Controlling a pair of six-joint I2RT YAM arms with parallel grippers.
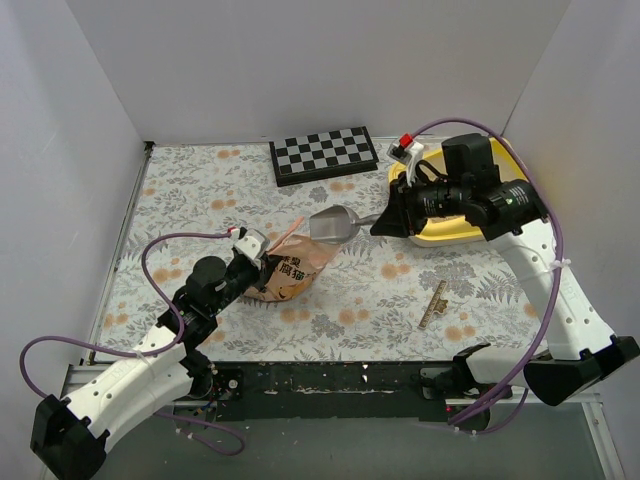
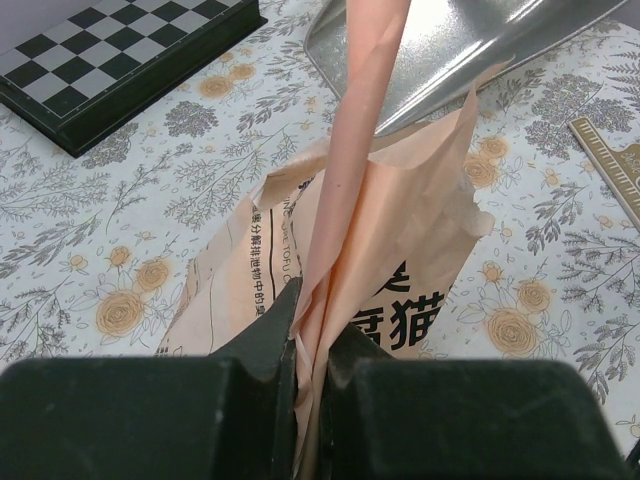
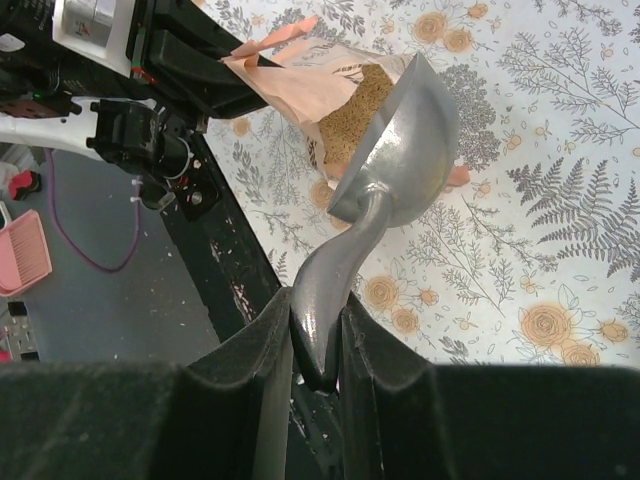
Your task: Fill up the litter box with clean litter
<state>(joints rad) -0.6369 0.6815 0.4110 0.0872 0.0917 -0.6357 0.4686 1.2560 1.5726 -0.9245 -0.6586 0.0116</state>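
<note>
The yellow litter box (image 1: 438,237) sits at the back right, mostly hidden under my right arm. My left gripper (image 1: 262,262) is shut on the top edge of the peach-orange bag (image 1: 295,270), holding its mouth up (image 2: 400,280). My right gripper (image 1: 385,222) is shut on the handle of the silver scoop (image 1: 335,225). In the right wrist view the scoop bowl (image 3: 410,130) rests at the bag's open mouth (image 3: 290,90), where tan granular litter (image 3: 350,120) shows inside. The scoop also shows in the left wrist view (image 2: 450,50). I see no litter in the scoop.
A black-and-white checkerboard (image 1: 325,155) lies at the back centre, also in the left wrist view (image 2: 110,60). A wooden ruler-like strip (image 1: 433,305) lies near the front right. A small red-and-white part (image 1: 407,145) sits on my right gripper. White walls enclose the table.
</note>
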